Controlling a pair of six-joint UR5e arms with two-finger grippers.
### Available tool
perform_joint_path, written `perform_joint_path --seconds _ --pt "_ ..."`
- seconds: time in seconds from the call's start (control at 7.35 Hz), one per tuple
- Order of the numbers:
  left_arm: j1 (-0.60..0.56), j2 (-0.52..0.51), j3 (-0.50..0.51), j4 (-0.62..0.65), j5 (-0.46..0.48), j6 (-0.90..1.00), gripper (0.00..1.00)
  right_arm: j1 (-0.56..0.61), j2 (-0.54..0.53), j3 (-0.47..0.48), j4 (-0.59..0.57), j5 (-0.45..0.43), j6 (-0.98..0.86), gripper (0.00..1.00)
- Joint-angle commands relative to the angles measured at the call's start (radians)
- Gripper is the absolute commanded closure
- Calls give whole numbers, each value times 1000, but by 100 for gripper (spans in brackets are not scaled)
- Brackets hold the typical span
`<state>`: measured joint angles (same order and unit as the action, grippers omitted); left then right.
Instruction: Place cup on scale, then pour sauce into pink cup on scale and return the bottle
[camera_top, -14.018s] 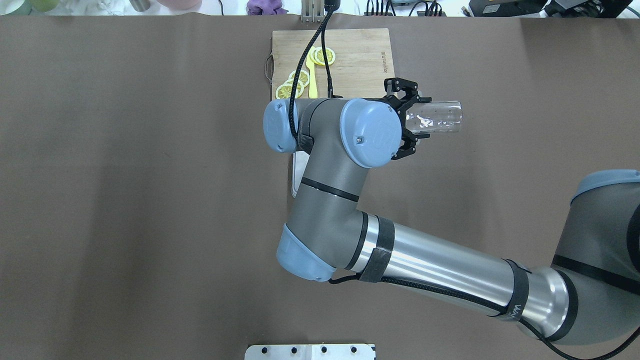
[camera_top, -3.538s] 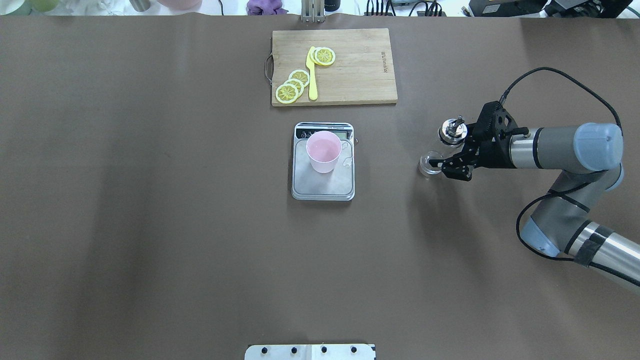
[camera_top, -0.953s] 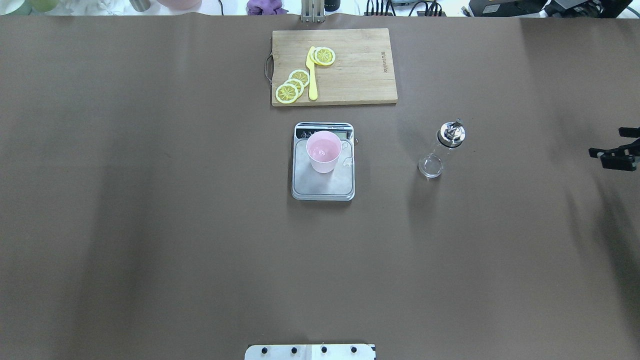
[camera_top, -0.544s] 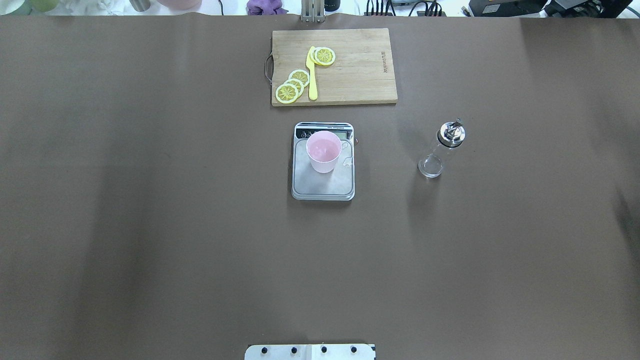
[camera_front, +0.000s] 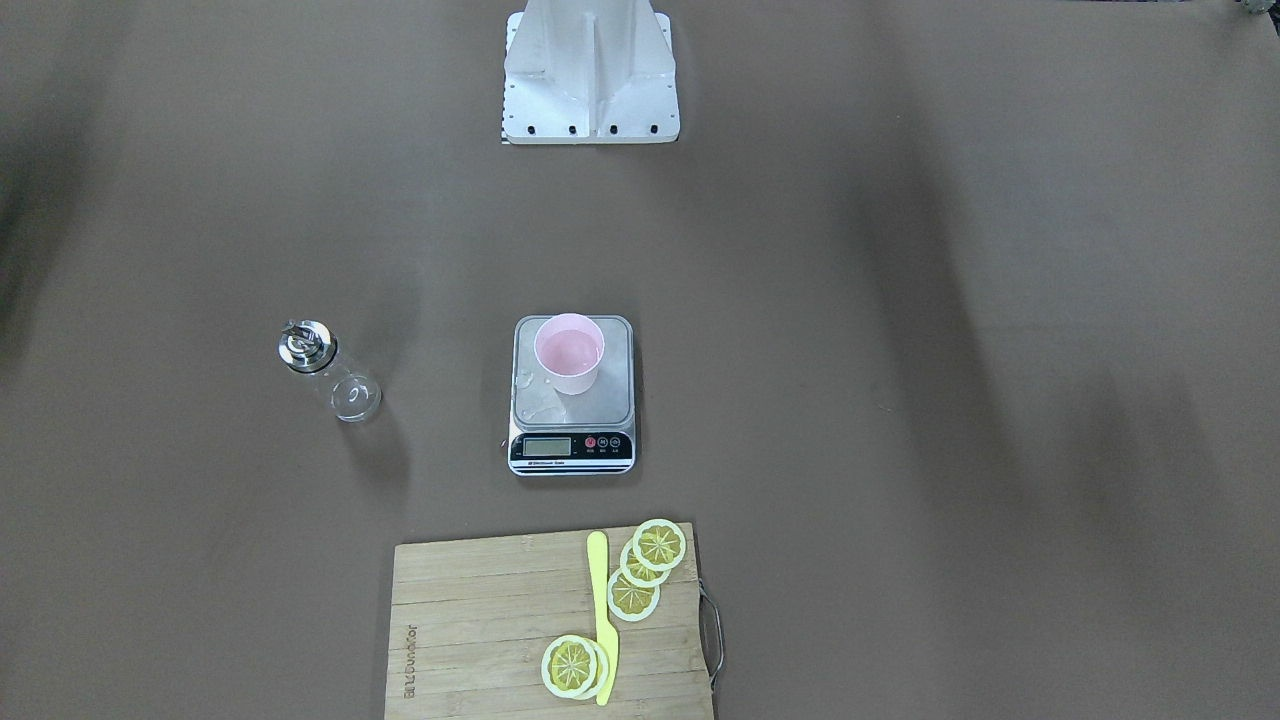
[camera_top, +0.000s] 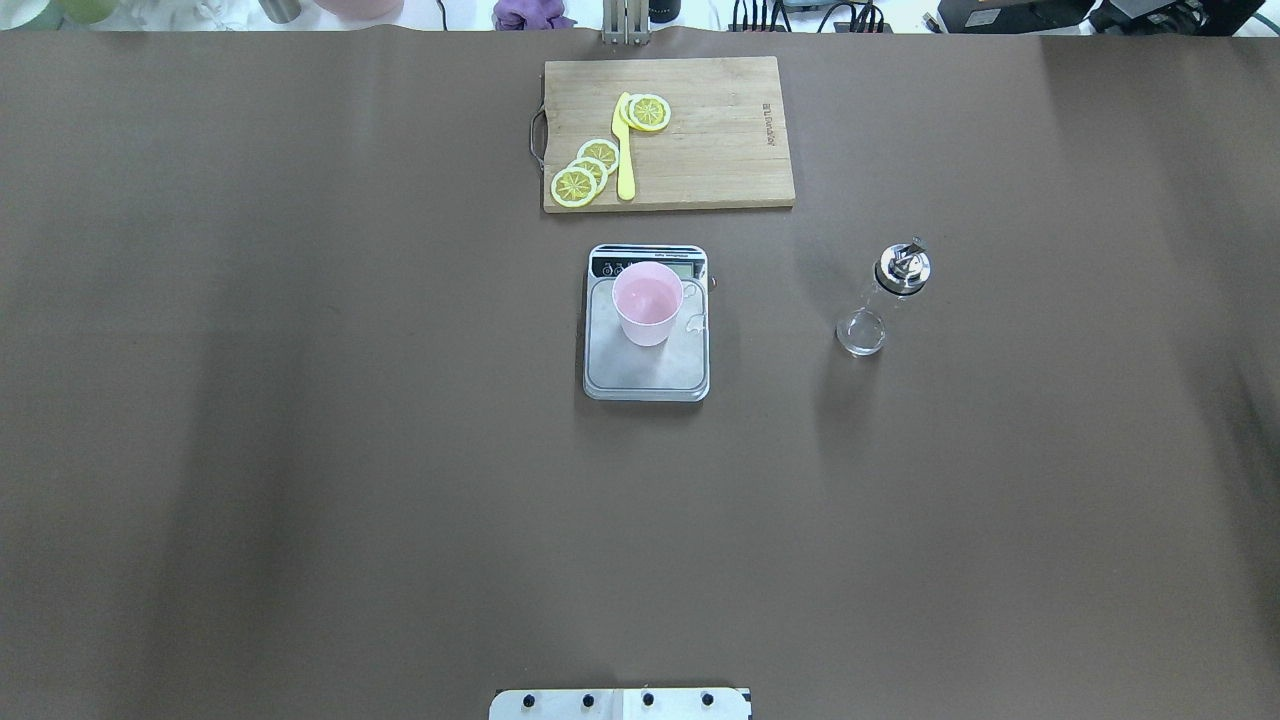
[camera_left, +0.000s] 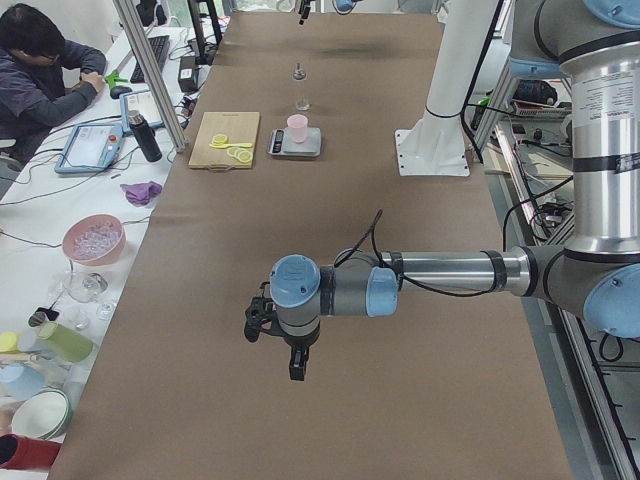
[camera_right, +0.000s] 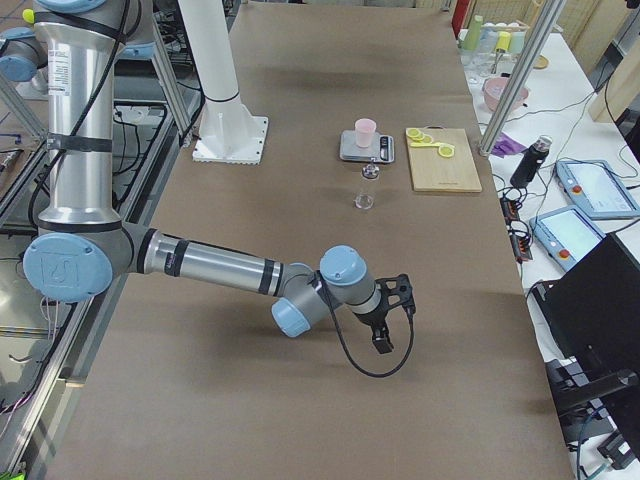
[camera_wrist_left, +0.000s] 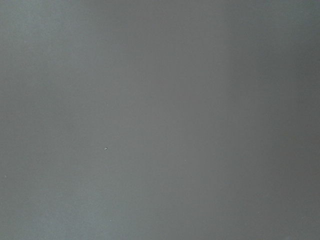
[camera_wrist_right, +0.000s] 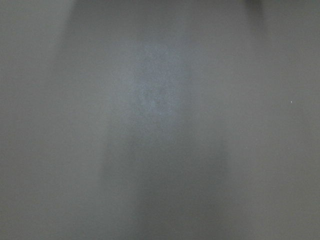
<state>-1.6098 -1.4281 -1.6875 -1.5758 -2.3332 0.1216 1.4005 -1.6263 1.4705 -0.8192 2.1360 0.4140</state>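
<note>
Evidently the job is being wound up. At the far left, the left gripper (camera_left: 297, 362) is being kept fairly high over bare table (camera_top: 300, 450), well apart from everything. It is being shown in the side view only, with its jaws wide open. Toward the middle, the cutting board (camera_top: 720, 130) with its lemon slices (camera_top: 585, 172) and yellow knife (camera_top: 624, 150) is being left untouched. Just on the robot's side of it, the cup (camera_top: 648, 300) is being carried upright by the scale (camera_top: 646, 375), toward the display end of the platform, exactly as it was a few seconds ago. A small wet patch (camera_front: 535, 400) seems to be lying on the platform beside the cup, though only a faint glint is being gone by. Further right, the bottle (camera_top: 882, 300) is being left standing on the table by itself, well apart from the scale, with nothing touching it. Seconds ago it was being released there by the right gripper (camera_right: 383, 340), and earlier it was being tipped over the scale. That gripper, seen at the overhead view's right edge earlier, is no longer being caught there and is being held low over bare table far from the bottle. Its jaws are likewise wide open. With the cup set and the bottle returned, the task is being judged as good as complete.
</note>
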Motion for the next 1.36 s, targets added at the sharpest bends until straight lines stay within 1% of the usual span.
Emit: perform_joint_path --seconds 0.0,0.27,0.41,0.54,0.68,0.82,1.22 --pt "1 0 0 2 0 0 2 2 57 143 -341 41 -10 0" --pt "1 0 12 2 0 0 2 3 97 148 -553 122 -78 0" --pt "1 0 20 0 0 0 2 23 94 148 -628 136 -177 0" --pt "1 0 22 0 0 0 2 50 89 149 -702 136 -222 0" --pt "1 0 22 2 -2 -2 2 67 59 152 -750 139 -225 0" --pt "2 0 20 3 0 -5 2 77 4 154 -741 133 -225 0" --pt "2 -12 20 3 0 -8 2 77 -7 175 -733 122 -215 0"
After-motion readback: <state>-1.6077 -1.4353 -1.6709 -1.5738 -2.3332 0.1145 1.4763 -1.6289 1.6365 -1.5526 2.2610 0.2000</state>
